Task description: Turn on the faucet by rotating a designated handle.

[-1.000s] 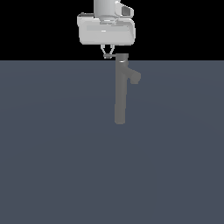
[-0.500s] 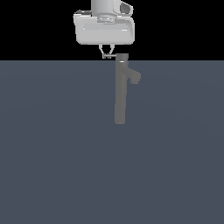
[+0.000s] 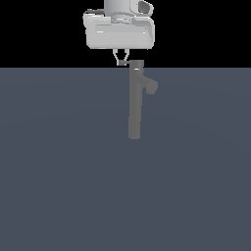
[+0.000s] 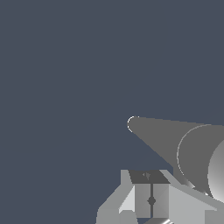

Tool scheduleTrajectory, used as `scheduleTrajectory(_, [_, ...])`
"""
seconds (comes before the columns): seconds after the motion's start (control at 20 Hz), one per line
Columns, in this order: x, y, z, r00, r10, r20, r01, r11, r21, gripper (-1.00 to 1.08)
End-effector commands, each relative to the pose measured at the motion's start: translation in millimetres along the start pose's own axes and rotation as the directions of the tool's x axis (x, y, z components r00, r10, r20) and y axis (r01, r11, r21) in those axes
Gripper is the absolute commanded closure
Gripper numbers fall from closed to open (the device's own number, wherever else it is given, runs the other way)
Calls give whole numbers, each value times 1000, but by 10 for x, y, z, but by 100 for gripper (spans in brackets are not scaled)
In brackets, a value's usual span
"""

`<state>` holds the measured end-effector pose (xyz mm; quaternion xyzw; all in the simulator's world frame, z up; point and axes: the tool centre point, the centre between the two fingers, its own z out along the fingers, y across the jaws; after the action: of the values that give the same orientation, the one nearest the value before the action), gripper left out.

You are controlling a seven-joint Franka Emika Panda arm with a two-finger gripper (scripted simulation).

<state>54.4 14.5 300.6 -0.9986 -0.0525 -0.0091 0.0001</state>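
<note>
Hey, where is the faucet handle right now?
In the exterior view, the handle juts from the faucet top toward that view's left, right at the gripper fingertips.

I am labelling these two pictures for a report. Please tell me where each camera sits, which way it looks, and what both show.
Exterior view: off the arm, level with the scene, facing the upright faucet side-on; the white gripper hangs at its top, beside the handle.
Wrist view: on the wrist, looking down along the faucet to the dark floor; the gripper fingers appear shut together.
Shared: faucet, gripper and floor.
</note>
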Motion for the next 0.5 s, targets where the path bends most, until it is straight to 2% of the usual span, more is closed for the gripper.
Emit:
scheduleTrajectory(0.0, [-143,68,-6,1000,8,14,-8,1000,0,108])
scheduleTrajectory(0.3, [-336,149,-11,1000,9,17,-9,1000,1,108])
scheduleTrajectory(0.4, [-238,89,5,1000,-2,6,2,1000,0,108])
scheduleTrajectory(0.45, [-265,148,3,1000,-1,7,1,1000,0,108])
